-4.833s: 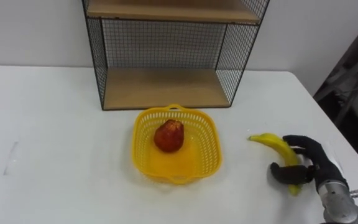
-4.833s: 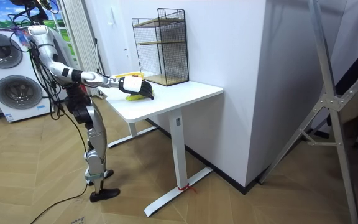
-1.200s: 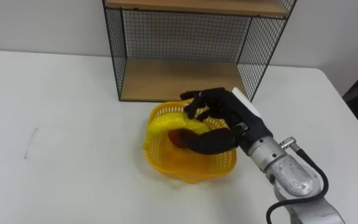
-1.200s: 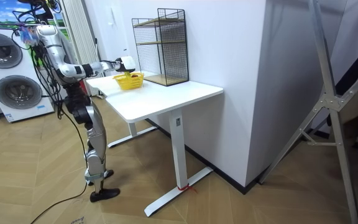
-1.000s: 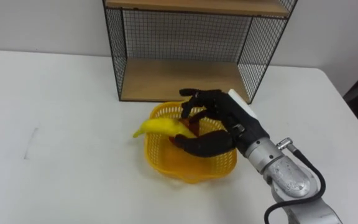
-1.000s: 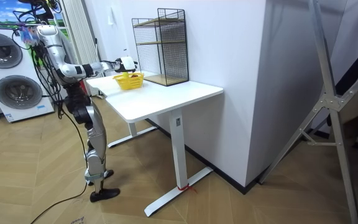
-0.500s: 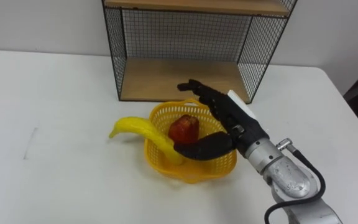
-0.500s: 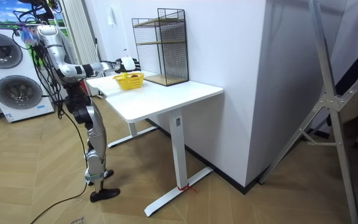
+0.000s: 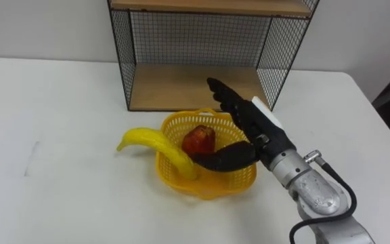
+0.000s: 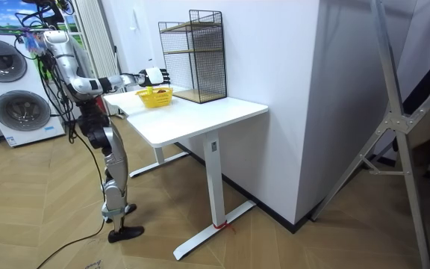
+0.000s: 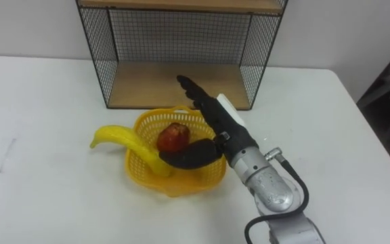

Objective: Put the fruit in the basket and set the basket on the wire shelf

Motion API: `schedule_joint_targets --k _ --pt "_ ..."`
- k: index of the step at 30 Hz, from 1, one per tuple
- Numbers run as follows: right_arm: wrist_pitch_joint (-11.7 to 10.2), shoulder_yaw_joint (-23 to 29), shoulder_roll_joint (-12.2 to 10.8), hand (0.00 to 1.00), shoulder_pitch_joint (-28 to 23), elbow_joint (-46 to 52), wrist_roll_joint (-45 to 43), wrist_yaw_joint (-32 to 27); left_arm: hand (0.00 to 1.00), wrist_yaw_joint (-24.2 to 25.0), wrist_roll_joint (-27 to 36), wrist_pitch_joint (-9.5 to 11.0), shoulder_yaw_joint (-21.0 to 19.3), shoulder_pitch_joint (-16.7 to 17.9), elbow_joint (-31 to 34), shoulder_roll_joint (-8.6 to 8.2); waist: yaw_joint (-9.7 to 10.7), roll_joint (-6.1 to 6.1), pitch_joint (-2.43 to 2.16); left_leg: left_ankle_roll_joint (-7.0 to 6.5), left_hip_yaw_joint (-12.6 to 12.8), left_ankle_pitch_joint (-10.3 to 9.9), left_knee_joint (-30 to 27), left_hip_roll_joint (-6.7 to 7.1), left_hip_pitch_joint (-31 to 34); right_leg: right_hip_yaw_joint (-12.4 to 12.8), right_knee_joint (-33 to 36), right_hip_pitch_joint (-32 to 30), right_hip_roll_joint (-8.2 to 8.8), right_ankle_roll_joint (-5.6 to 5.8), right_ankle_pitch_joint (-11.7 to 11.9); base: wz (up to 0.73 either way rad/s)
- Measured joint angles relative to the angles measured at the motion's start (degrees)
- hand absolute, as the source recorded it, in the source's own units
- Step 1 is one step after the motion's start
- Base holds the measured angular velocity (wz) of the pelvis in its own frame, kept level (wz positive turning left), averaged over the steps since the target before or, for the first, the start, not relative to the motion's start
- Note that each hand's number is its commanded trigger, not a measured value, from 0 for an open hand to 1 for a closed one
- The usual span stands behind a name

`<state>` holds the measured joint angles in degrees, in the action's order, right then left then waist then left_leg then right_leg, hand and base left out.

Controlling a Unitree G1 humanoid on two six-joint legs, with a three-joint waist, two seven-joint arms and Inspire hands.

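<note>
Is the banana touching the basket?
Touching. The left eye view shows the banana lying across the basket's left rim, one end inside, the other end sticking out.

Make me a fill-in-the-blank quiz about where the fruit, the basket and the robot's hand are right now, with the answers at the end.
1. The banana hangs over the rim of the yellow basket, its free end pointing out to the robot's ____.
2. The other fruit, lying fully inside the basket, is ____ in colour.
3. The right hand over the basket holds nothing and is ____.
4. The wire shelf stands ____ the basket, farther from the robot.

Answers: left; red; open; behind
</note>
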<state>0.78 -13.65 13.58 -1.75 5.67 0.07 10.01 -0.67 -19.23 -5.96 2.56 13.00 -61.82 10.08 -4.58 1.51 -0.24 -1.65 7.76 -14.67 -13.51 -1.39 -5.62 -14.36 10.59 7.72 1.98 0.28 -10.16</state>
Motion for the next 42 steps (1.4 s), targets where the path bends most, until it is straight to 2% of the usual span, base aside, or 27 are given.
schedule_joint_targets --k 11,19,22,29,34,36,38,40,42 --pt "-0.02 3.5 -0.28 0.0 0.0 -1.2 12.96 -1.6 0.0 0.0 1.74 0.72 -0.12 -0.11 -0.3 0.07 0.4 -0.15 0.09 -0.01 -0.13 0.0 -0.05 -0.01 -0.33 -0.23 0.0 0.43 0.08 0.01 0.01 0.0" --pt "-0.23 6.07 -0.28 0.0 0.0 -1.03 20.57 -2.06 0.0 0.0 5.3 1.71 -0.28 0.61 -3.54 0.11 1.45 -0.47 0.33 -0.01 -0.23 0.0 -0.06 -0.01 0.06 -0.18 -0.05 0.14 0.09 0.02 0.01 0.0" --pt "-0.75 8.25 -0.29 0.0 0.0 -0.67 23.18 -3.42 0.0 -0.05 8.84 2.51 -1.93 1.75 -4.04 0.05 1.49 -0.7 0.46 -0.01 -0.26 0.0 -0.06 -0.01 0.06 -0.15 -0.05 0.11 0.08 0.02 0.01 0.0" --pt "-1.47 12.51 0.04 0.0 -1.0 -0.89 27.57 -6.32 0.0 -4.11 23.59 3.64 -10.25 3.35 -4.63 -0.07 1.32 -1.11 0.38 -0.03 -0.25 0.01 -0.06 -0.02 -0.11 -0.33 -0.08 0.22 0.29 0.02 0.01 0.0" --pt "-1.5 15.2 0.08 0.0 -4.32 -0.93 29.04 -8.81 0.0 -9.21 34.39 4.98 -17.31 5.09 -4.33 -0.12 1.12 -1.79 0.03 -0.06 -0.41 0.03 -0.09 0.04 0.01 -1.02 -0.04 0.25 0.64 0.04 0.0 0.01" --pt "-1.39 17.28 0.15 0.0 -5.76 -0.87 28.91 -10.9 0.0 -12.9 40.22 5.08 -21.75 6.03 -3.34 -0.1 1.16 -2.27 -0.22 -0.14 -0.41 0.08 -0.05 0.1 -0.01 -1.1 0.05 0.23 0.77 0.08 -0.02 0.0" --pt "-1.36 18.92 0.16 0.0 -6.49 -0.67 27.86 -12.46 0.0 -15.7 43.0 5.09 -25.58 6.57 -1.78 -0.15 1.12 -2.65 -0.36 -0.25 -0.41 0.18 0.01 0.21 -0.02 -1.06 0.1 0.19 0.88 0.16 -0.07 0.0" --pt "-1.19 20.56 0.13 0.0 -6.73 -0.34 26.52 -14.33 0.0 -18.57 44.88 5.36 -29.62 6.76 0.41 -0.13 0.73 -2.91 -0.36 -0.31 -0.49 0.32 0.05 0.3 -0.04 -0.83 0.21 0.21 0.95 0.22 -0.11 0.0" --pt "-1.22 22.21 0.15 0.0 -6.81 0.21 26.93 -16.74 0.0 -23.82 47.72 6.42 -33.03 7.16 4.79 -0.03 0.7 -3.07 -0.32 -0.3 -0.69 0.44 0.07 0.35 -0.1 -1.25 0.05 0.42 0.96 0.22 -0.11 0.04"
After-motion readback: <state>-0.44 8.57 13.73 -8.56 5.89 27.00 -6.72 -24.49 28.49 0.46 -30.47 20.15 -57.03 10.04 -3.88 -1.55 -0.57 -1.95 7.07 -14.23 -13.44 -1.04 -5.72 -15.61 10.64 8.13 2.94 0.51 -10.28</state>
